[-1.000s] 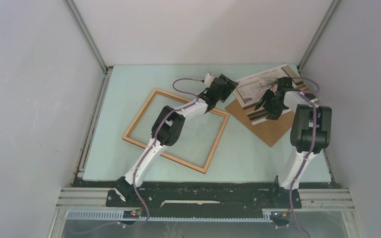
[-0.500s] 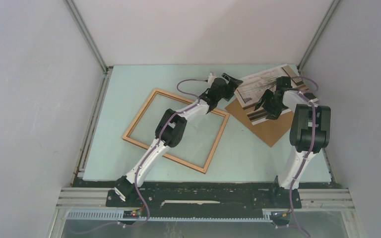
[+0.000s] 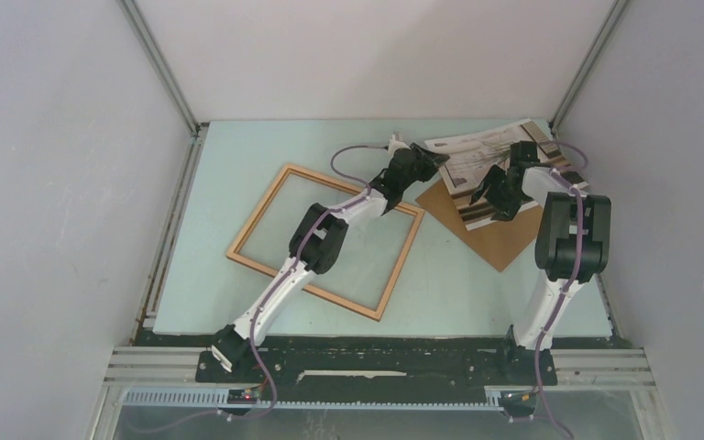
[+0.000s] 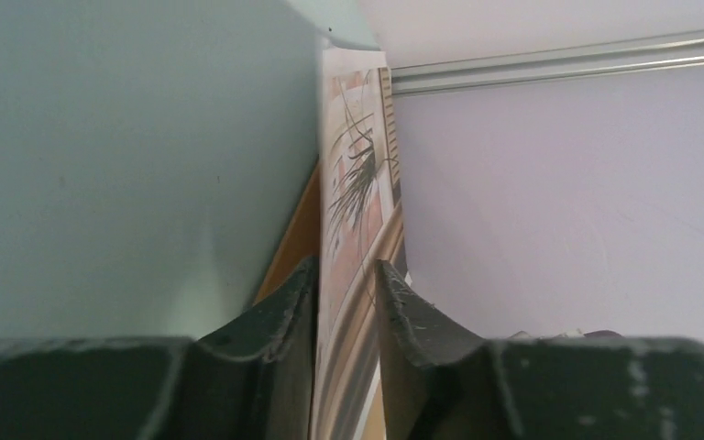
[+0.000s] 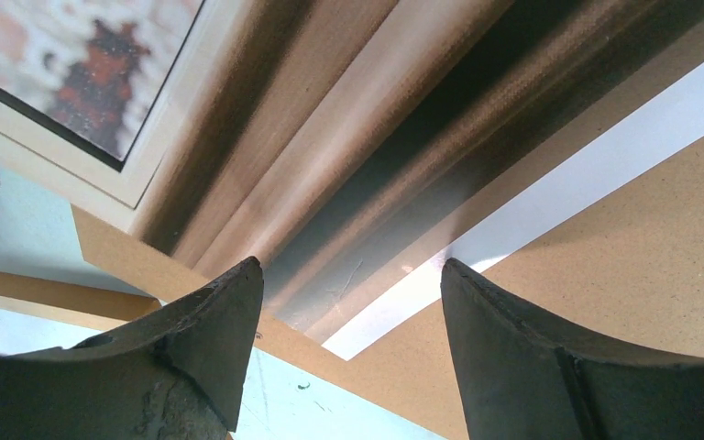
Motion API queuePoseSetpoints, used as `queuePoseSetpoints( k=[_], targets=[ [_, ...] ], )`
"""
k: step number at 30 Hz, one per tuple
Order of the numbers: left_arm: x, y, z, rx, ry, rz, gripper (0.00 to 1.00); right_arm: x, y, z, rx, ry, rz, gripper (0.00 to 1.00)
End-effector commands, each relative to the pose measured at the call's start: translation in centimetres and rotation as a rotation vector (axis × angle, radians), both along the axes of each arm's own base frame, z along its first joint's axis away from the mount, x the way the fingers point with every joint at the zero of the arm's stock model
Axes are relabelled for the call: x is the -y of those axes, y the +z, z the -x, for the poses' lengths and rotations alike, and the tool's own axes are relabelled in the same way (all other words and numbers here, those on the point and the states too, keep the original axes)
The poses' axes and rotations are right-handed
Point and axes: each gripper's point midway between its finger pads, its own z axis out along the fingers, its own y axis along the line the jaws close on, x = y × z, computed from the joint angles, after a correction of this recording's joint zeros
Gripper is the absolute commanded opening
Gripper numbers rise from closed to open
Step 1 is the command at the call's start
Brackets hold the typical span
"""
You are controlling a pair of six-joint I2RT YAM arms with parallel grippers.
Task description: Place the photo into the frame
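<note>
The photo (image 3: 477, 151) lies at the back right on a brown backing board (image 3: 500, 243), its left edge raised. My left gripper (image 3: 431, 160) reaches that left edge. In the left wrist view the photo (image 4: 357, 183) runs between the narrowed jaws of the left gripper (image 4: 346, 270), one finger against its underside. A firm pinch does not show. My right gripper (image 3: 486, 197) hovers open over the photo's near striped side. In the right wrist view the right gripper (image 5: 353, 266) holds nothing, with the photo (image 5: 376, 137) and board (image 5: 623, 257) below. The frame (image 3: 258, 211) lies flat at centre left.
White enclosure walls stand close behind and to the right of the photo, with a metal corner post (image 3: 577, 73) near it. The left forearm (image 3: 330, 220) crosses above the frame's far right corner. The pale green table mat (image 3: 220, 156) lies under everything.
The left gripper has moved right onto the photo's left edge and its jaws have narrowed round it. That edge now sits higher and further left. The right arm has hardly moved.
</note>
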Motion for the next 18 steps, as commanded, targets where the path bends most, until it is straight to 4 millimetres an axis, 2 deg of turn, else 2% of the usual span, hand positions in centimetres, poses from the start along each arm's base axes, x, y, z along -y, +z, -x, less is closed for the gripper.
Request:
queuePoseSetpoints(
  k=[1, 5, 9, 12, 13, 16, 18],
  targets=[
    [0.1, 5.8, -0.8, 0.145, 0.038, 0.019, 0.23, -0.5, -0.2, 0.0, -0.001, 0.02, 0.006, 0.78],
    [-0.7, 7.1, -1.5, 0.187, 0.081, -0.025, 0.01, -0.5, 1.3, 0.2, 0.027, 0.018, 0.018, 0.78],
    [-0.9, 9.8, -1.3, 0.276, 0.068, -0.096, 0.0, -1.0, 3.6, 0.9, 0.072, 0.029, 0.037, 0.78],
    [-1.3, 12.4, -0.3, 0.345, 0.027, -0.118, 0.0, -1.8, 5.9, 1.6, 0.121, 0.052, 0.046, 0.79],
    [-1.5, 14.5, 0.2, 0.377, 0.013, -0.102, 0.0, -2.1, 6.6, 1.9, 0.136, 0.06, 0.044, 0.79],
    [-2.1, 17.5, 1.9, 0.408, -0.043, -0.021, 0.0, -2.2, 9.1, 3.0, 0.182, 0.06, 0.045, 0.79],
    [-2.8, 19.2, 2.7, 0.401, -0.076, 0.076, 0.0, -2.1, 11.5, 3.9, 0.237, 0.057, 0.052, 0.79]
  ],
)
